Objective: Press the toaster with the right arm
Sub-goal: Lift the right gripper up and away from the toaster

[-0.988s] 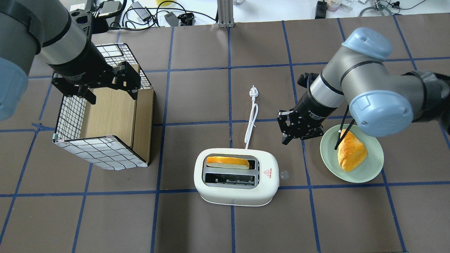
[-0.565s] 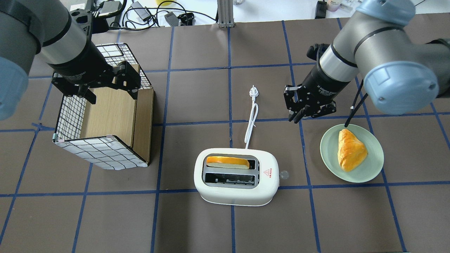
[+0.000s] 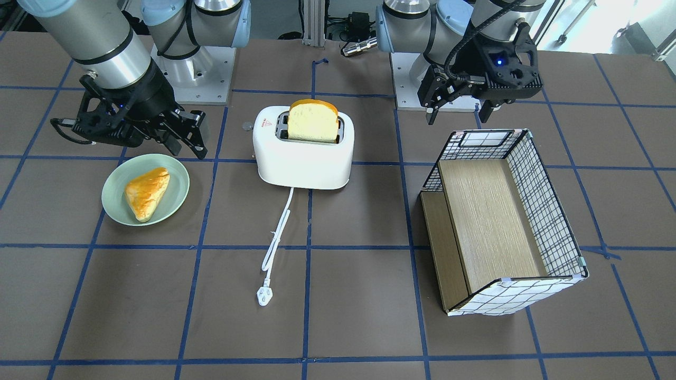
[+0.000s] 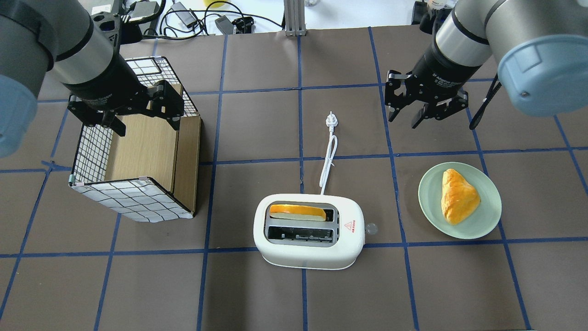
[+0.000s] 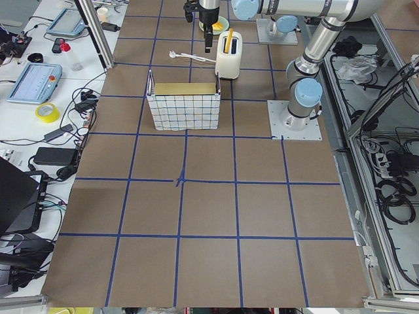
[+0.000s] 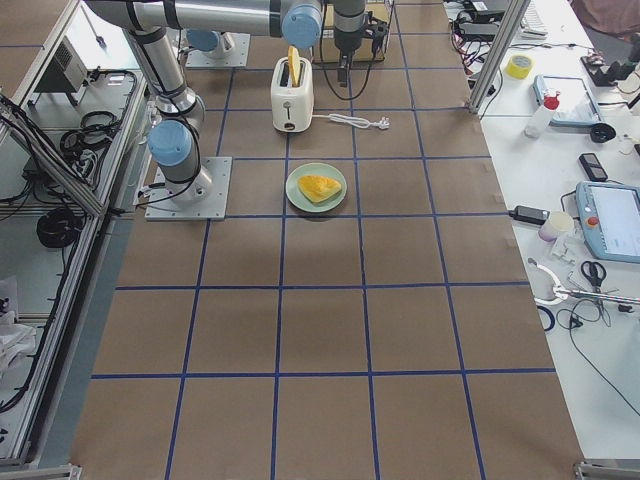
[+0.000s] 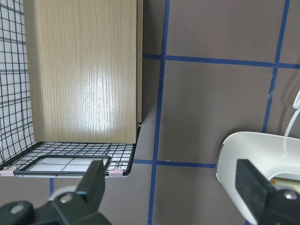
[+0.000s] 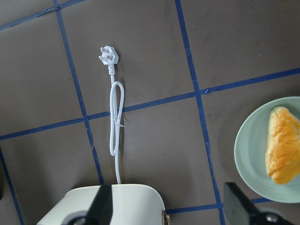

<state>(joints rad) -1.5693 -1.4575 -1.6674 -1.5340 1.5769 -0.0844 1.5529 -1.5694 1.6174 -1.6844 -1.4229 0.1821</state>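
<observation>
**Retreat from the toaster.** The toaster [image 4: 308,235] stood at the middle of the counter [image 4: 257,128], on the side near the robot. A slice of bread [image 4: 297,212] stood tall out of its far slot, which suggested the lever was not yet down. The lever knob [image 4: 371,228] projected from the toaster's right end, toward a green plate [image 4: 488,220] carrying a pastry [image 4: 458,196]. The right claw [image 4: 425,115] hung over bare counter, far and to the right of the toaster, well apart from it and beyond the plate. Its fingers were spread apart and held nothing. The left claw [image 4: 144,123], likewise spread and empty, hovered over the far end of the wire basket [image 4: 133,202] at the left. To press well, the right claw would probably need to come near and left until one fingertip sat directly above the knob, then descend straight — a sideways push could slide or tip the light plastic body. Bringing the fingers together first might give a firmer, narrower contact — and the path should clear the plate rim and the white cord [image 4: 328,161]
</observation>
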